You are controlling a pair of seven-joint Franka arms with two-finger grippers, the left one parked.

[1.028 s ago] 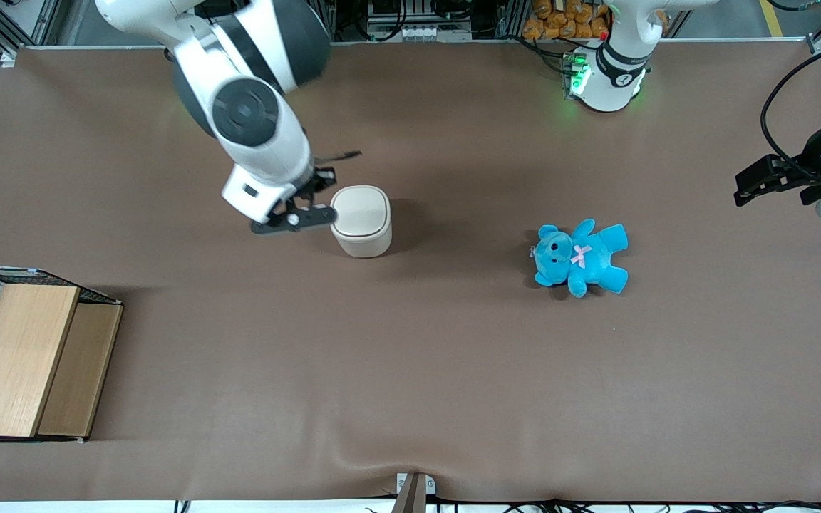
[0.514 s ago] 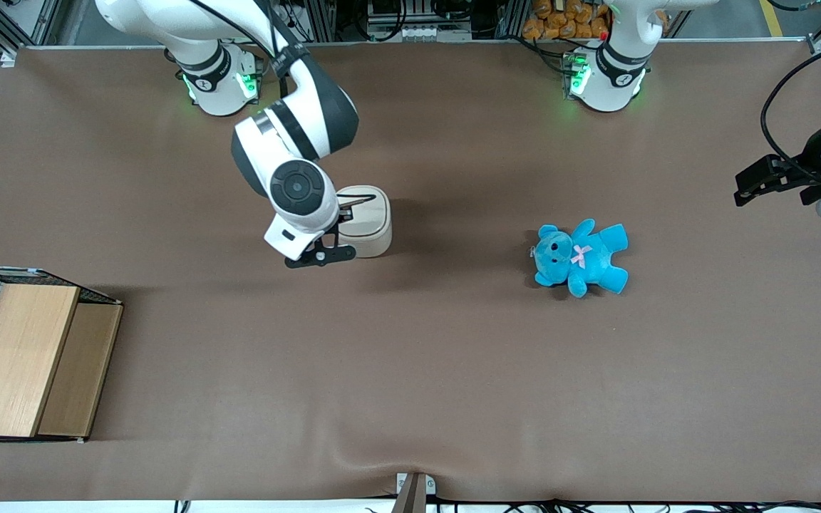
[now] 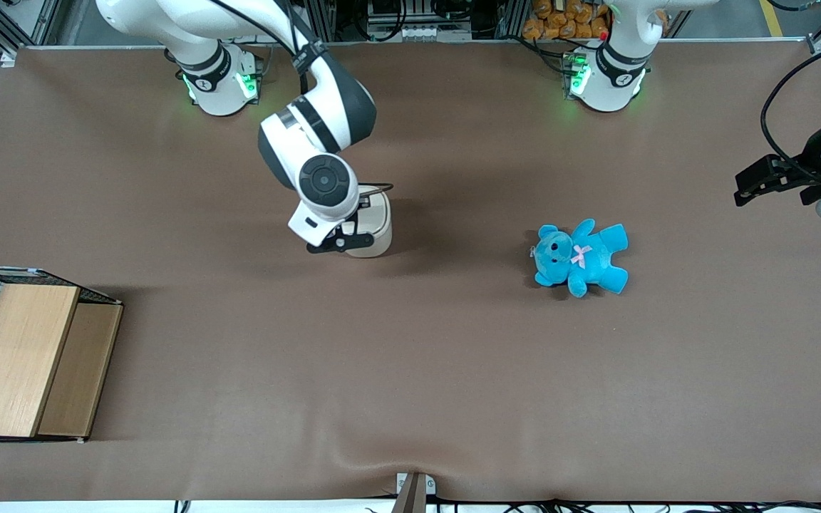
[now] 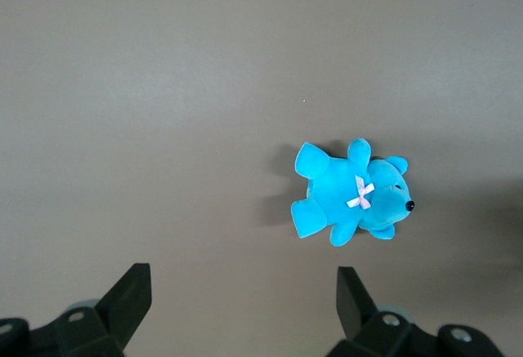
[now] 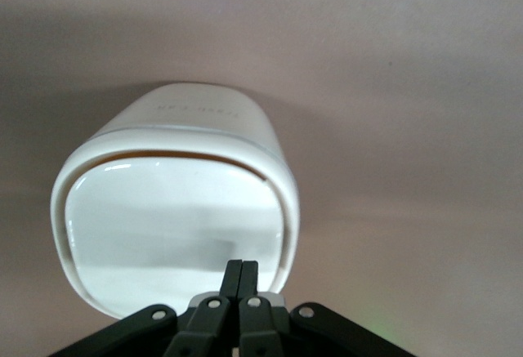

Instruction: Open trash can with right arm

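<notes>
The cream-white trash can point(image 3: 379, 229) stands on the brown table, partly covered by the right arm's wrist point(image 3: 325, 182). In the right wrist view its flat lid point(image 5: 176, 230) lies down, with a thin dark seam along one edge. My gripper point(image 5: 241, 269) is shut and empty, its fingertips pressed together directly over the lid, close to the lid's edge. In the front view the gripper point(image 3: 351, 229) sits over the part of the can toward the working arm's end. I cannot tell whether the fingertips touch the lid.
A blue teddy bear point(image 3: 580, 256) lies on the table toward the parked arm's end, well apart from the can; it also shows in the left wrist view point(image 4: 351, 198). A wire-and-wood basket point(image 3: 22, 356) stands at the working arm's end, nearer the front camera.
The right arm has come down and swung from beside the can to over its lid. The can has not moved and its lid stays down.
</notes>
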